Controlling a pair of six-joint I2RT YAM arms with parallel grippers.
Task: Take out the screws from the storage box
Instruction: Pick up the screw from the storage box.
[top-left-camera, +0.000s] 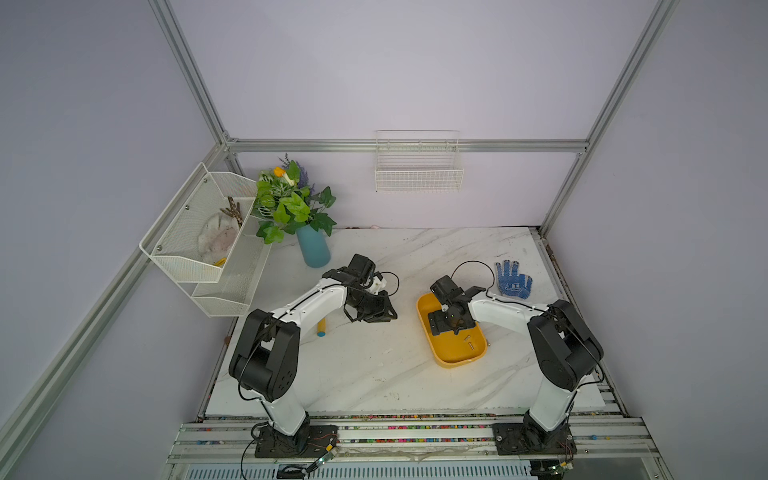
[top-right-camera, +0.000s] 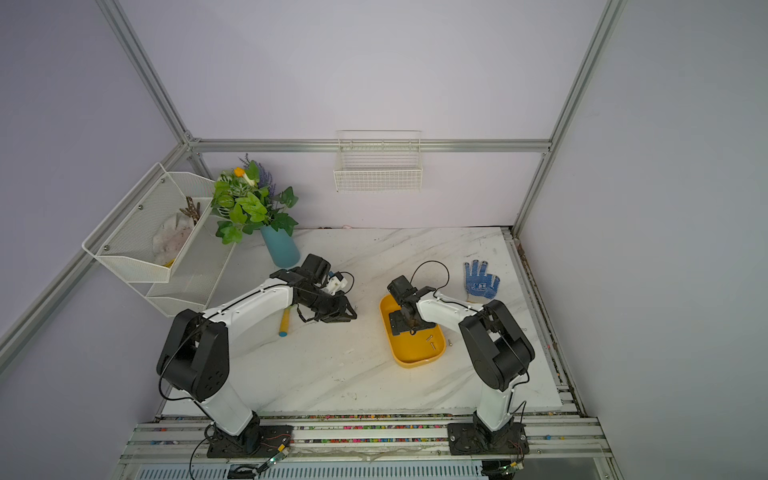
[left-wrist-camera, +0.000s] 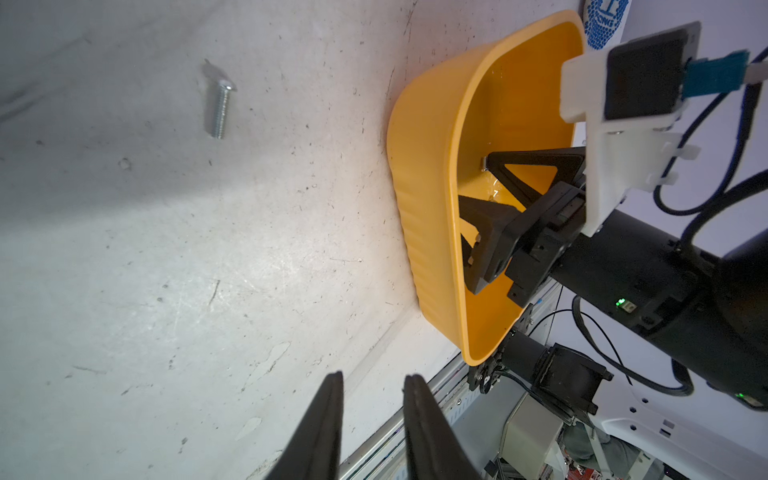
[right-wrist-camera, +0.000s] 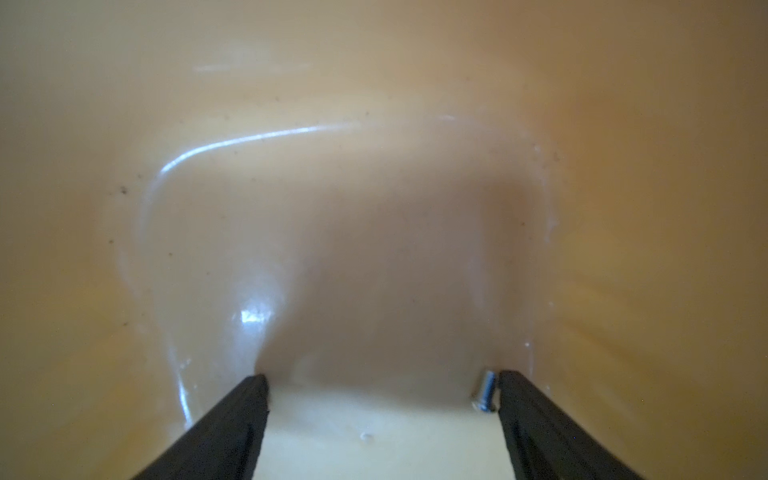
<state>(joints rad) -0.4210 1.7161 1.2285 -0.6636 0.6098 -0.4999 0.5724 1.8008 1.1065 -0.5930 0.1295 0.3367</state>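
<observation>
The right claw (top-left-camera: 446, 322) (right-wrist-camera: 382, 380) stands inside the far half of the yellow storage box (top-left-camera: 459, 365) (left-wrist-camera: 419, 187) on the marble-patterned table (top-left-camera: 365, 374), jaws spread wide and gripping nothing. In the right wrist view a silvery screw (right-wrist-camera: 486, 388) lies on the box floor just inside one fingertip (right-wrist-camera: 515, 399), so near that it cannot be told whether they touch. The left wrist view shows this claw's two black fingers (left-wrist-camera: 536, 158) reaching below the box rim. In both top views two more screws (top-left-camera: 471, 345) (top-right-camera: 432, 345) lie side by side on the box floor in its near half, clear of the claw. A small screw-like piece (top-left-camera: 489, 343) rests on the table just outside the box's right wall. Another screw (left-wrist-camera: 220, 110) lies on bare table well apart from the box's left wall. The left claw (top-left-camera: 388, 313) (left-wrist-camera: 372, 376) is poised over the table off the box's left side, well apart from it, its jaws parted only a little with nothing between them. A blue dotted glove (top-left-camera: 513, 280) lies flat beyond the box's far right corner, near but not touching. A yellow-handled tool (top-left-camera: 321, 328) lies farther out on the box's left, past the left claw and partly under that arm.
</observation>
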